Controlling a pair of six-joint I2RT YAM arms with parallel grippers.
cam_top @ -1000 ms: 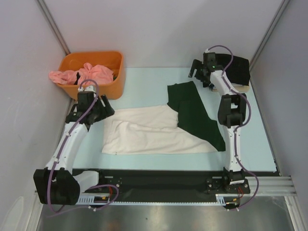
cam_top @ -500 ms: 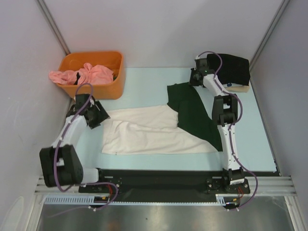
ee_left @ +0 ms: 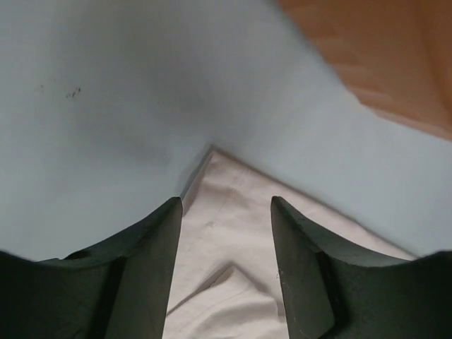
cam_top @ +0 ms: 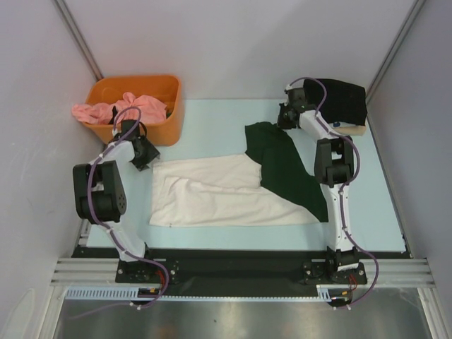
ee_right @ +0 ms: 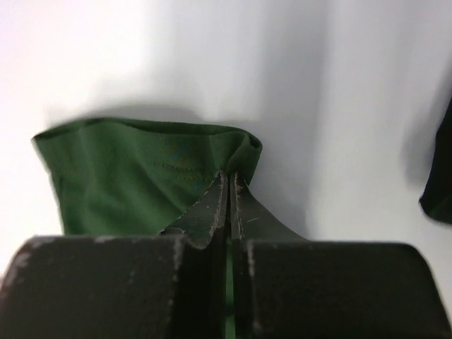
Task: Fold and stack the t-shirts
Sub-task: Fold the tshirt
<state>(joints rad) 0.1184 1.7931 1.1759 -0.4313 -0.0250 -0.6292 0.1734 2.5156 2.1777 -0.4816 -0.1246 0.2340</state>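
Item 1: cream t-shirt (cam_top: 212, 194), spread flat in the middle of the table (cam_top: 212, 120), its dark green sleeve (ee_right: 141, 169) reaching toward the far right. Item 2: my left gripper (ee_left: 226, 205), jaws apart, poised over the shirt's far left corner. Item 3: my right gripper (ee_right: 229, 175), jaws pinched together on the sleeve's far hem. Item 4: orange bin (cam_top: 134, 79), far left, holding 1 crumpled pink t-shirt (cam_top: 138, 107). Item 5: black t-shirt (cam_top: 342, 102), folded, far right corner.
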